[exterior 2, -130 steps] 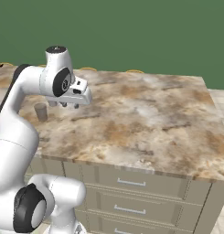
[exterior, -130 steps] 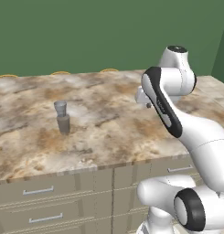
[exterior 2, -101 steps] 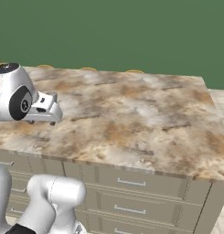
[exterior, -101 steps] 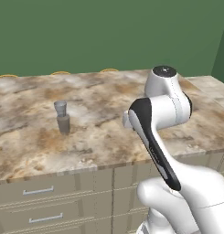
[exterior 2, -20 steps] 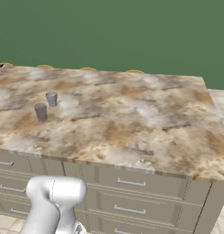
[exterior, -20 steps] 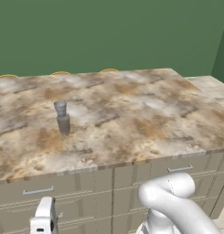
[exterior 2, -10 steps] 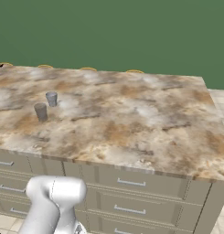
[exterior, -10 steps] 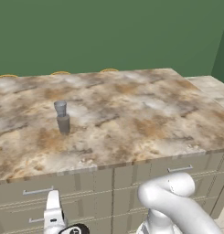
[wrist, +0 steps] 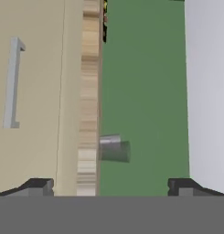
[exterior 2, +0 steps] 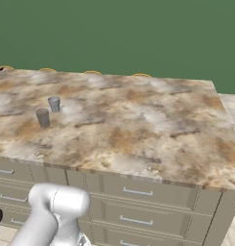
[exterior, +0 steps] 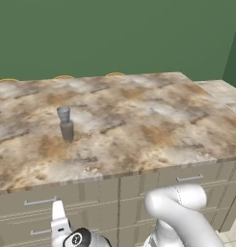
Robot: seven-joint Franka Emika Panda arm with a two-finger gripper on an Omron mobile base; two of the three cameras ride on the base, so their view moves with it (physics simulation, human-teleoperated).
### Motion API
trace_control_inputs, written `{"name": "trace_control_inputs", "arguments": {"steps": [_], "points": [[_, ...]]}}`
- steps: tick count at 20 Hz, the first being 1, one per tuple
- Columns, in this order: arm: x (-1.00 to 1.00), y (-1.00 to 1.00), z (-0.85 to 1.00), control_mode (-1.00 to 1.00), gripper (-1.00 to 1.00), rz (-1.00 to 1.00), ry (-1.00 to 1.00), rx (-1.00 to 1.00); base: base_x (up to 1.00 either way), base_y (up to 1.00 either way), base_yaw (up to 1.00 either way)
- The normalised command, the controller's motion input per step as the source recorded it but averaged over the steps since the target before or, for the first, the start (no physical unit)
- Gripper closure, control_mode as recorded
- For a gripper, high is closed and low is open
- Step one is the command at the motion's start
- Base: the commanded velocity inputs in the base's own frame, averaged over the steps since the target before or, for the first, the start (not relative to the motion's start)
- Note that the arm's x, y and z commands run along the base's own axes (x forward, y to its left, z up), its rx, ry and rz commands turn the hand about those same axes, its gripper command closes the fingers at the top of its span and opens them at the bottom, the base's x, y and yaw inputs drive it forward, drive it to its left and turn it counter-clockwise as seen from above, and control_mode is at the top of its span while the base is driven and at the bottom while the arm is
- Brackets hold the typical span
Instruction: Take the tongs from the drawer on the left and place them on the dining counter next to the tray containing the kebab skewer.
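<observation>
Reaching low in front of the cabinet, the white arm bends from its base at the lower right of the left base view and drops toward the bottom left corner, where the gripper (exterior: 59,224) points up at the drawer fronts below the dining counter (exterior: 138,120). In the hand view the camera is rolled on its side, so the drawer (wrist: 35,91) shows as a beige panel on the left with its silver bar handle (wrist: 12,82) running top to bottom. The two dark fingers (wrist: 38,186) stand wide apart and released, with nothing between them; one lies in front of the drawer face, the other against a pale grey-white panel on the right.

No writing or labels can be read anywhere.

On the mottled stone surface stand two small grey cups (exterior: 65,123), close together on its left part; the right base view shows them as two separate cups (exterior 2: 47,111). Two overlapping grey cups (wrist: 113,147) also jut sideways from the surface's edge in the hand view, against the green wall.

The drawer front looks flush with the cabinet, so the tongs cannot be seen. Several beige drawer fronts with silver handles line the cabinet below the surface in both base views.
</observation>
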Motion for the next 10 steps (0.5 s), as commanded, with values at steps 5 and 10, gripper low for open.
{"name": "trace_control_inputs", "arguments": {"steps": [5,10], "points": [[0.17,0.59,-0.39,-1.0,-1.0,0.0,-0.04,-0.04,0.0,0.0,0.0],[0.16,0.24,-0.28,-1.0,-1.0,0.0,-0.02,-0.02,0.0,0.0,0.0]]}}
